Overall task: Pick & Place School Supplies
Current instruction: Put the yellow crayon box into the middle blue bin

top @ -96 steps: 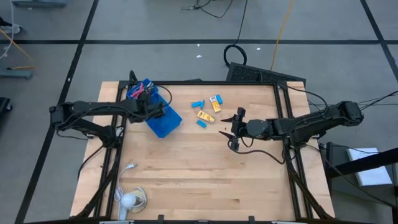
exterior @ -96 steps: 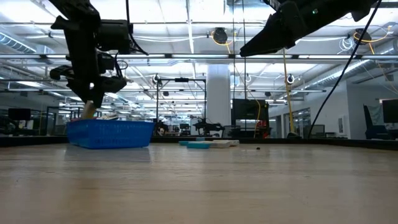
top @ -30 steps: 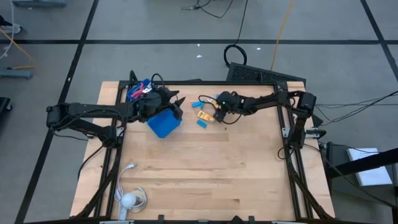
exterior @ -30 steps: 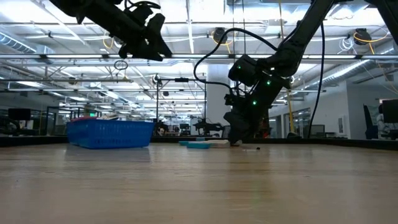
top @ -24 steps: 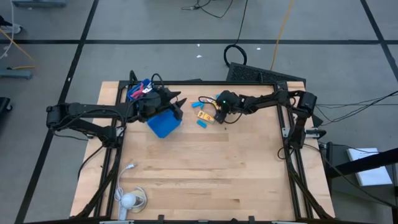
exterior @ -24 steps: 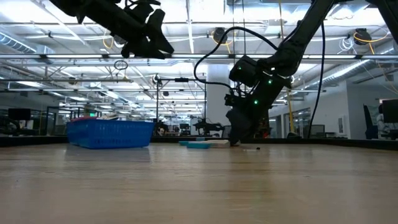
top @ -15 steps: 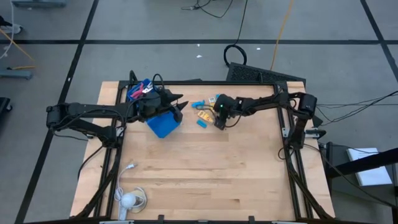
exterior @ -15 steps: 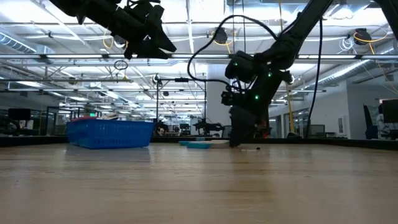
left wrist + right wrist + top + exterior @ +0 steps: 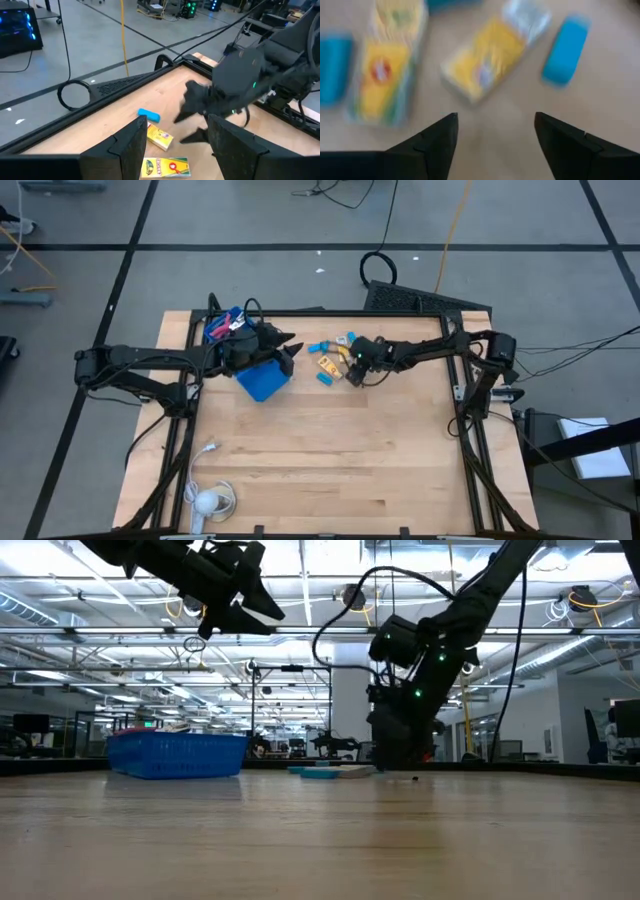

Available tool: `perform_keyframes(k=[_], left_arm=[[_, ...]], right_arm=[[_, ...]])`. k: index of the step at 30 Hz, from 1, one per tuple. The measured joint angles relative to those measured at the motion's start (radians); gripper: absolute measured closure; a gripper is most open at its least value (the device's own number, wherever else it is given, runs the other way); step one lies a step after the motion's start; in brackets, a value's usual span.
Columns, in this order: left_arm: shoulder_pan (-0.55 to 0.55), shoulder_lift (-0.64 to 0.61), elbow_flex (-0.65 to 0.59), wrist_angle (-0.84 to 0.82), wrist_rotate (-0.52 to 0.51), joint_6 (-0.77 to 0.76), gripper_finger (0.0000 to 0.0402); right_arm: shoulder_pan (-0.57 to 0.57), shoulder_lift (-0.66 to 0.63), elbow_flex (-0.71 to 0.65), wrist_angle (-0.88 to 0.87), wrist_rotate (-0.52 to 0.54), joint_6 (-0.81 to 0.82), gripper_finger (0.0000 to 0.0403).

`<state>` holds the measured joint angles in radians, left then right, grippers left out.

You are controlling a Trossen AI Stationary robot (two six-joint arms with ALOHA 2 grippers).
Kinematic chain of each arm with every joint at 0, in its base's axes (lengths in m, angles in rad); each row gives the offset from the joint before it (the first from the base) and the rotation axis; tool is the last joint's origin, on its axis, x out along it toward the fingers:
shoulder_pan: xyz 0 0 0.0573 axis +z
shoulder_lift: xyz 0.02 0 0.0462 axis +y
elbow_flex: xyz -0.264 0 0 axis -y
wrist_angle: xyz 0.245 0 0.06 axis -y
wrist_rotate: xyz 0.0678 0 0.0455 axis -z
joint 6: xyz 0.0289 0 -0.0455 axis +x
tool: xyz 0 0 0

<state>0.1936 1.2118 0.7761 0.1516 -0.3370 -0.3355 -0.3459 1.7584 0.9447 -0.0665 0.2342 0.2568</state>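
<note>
The blue plastic tray [image 9: 262, 377] sits at the far left of the wooden table [image 9: 330, 450]. Just past its right edge the left gripper [image 9: 290, 348] hangs in the air, fingers spread, holding nothing. Further right of the tray lie the small yellow-orange boxes [image 9: 327, 365] and light-blue pieces [image 9: 318, 347]; the right gripper [image 9: 350, 375] is low beside them, fingers apart and empty.

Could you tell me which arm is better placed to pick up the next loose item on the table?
The right: its open claw hangs over the yellow boxes, while the left claw hovers by the blue tray.
</note>
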Motion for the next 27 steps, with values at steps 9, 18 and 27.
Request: perform_keyframes(k=[9, 18, 27], left_arm=[[-0.002, 0.000, 0.000, 0.000, 0.000, 0.019, 0.0188], [-0.004, 0.000, 0.000, 0.001, 0.000, 0.017, 0.0188], [-0.004, 0.000, 0.000, 0.002, -0.001, -0.016, 0.0188]], right_arm=[[-0.037, 0.042, 0.015, 0.217, -0.012, 0.005, 0.0098], [-0.071, 0.133, 0.049, 0.241, -0.001, 0.048, 0.0097], [-0.051, 0.154, 0.050, 0.259, -0.062, 0.046, 0.0100]])
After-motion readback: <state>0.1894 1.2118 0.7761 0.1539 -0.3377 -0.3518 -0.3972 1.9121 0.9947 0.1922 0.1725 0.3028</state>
